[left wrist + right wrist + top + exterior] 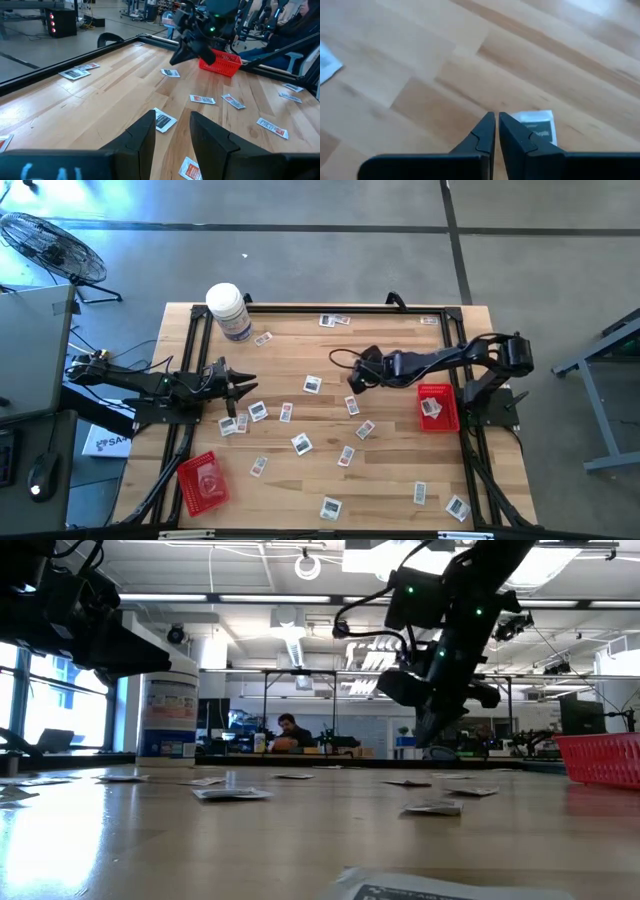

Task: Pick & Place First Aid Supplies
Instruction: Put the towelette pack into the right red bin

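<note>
The right tool (496, 131), fingers nearly closed and holding nothing, hangs over the bench (330, 360) with one packet (536, 126) just beyond its tips, probably the next target. The left tool (172, 131) waits open, empty, packets near it.

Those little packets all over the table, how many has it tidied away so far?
Few. The right red tray holds one or two packets; the left red tray looks nearly empty. The right gripper, shut, hangs above a packet. The left gripper waits open. Roughly twenty packets remain scattered.
</note>
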You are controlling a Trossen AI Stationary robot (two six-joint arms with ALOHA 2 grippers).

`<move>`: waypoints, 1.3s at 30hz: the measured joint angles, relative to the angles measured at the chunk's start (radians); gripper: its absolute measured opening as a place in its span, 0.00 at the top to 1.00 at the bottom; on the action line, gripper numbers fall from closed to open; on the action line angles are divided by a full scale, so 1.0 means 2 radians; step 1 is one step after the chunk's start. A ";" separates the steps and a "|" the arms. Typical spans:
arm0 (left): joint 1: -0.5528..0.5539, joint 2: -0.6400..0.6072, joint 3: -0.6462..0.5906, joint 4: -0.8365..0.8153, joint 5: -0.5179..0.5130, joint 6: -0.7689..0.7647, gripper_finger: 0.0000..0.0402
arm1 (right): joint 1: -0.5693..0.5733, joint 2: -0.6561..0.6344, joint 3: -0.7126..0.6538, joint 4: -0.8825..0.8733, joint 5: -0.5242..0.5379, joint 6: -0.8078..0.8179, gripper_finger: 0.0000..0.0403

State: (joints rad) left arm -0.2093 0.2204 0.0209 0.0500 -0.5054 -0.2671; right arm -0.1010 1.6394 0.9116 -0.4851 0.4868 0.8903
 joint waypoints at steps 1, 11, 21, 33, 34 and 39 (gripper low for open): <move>0.000 0.000 0.000 0.000 0.000 0.000 0.70 | -0.001 0.001 -0.003 0.005 0.002 0.001 0.96; 0.000 0.000 0.000 0.000 0.000 0.000 0.70 | -0.006 0.001 -0.050 0.046 0.014 0.024 0.76; 0.000 0.000 0.000 0.000 0.000 0.000 0.70 | -0.015 0.042 -0.063 0.103 0.013 0.014 0.69; 0.000 0.000 0.000 0.000 0.000 0.000 0.70 | -0.014 0.073 -0.044 0.096 0.046 0.048 0.80; 0.000 0.000 0.000 0.000 0.000 0.000 0.70 | -0.014 0.073 -0.044 0.097 0.048 0.048 0.81; 0.000 0.000 0.000 0.000 0.000 0.000 0.70 | -0.015 0.074 -0.044 0.104 0.052 0.048 0.92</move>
State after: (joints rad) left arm -0.2092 0.2206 0.0209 0.0502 -0.5056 -0.2668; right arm -0.1306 1.7877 0.8238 -0.2779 0.5899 0.9867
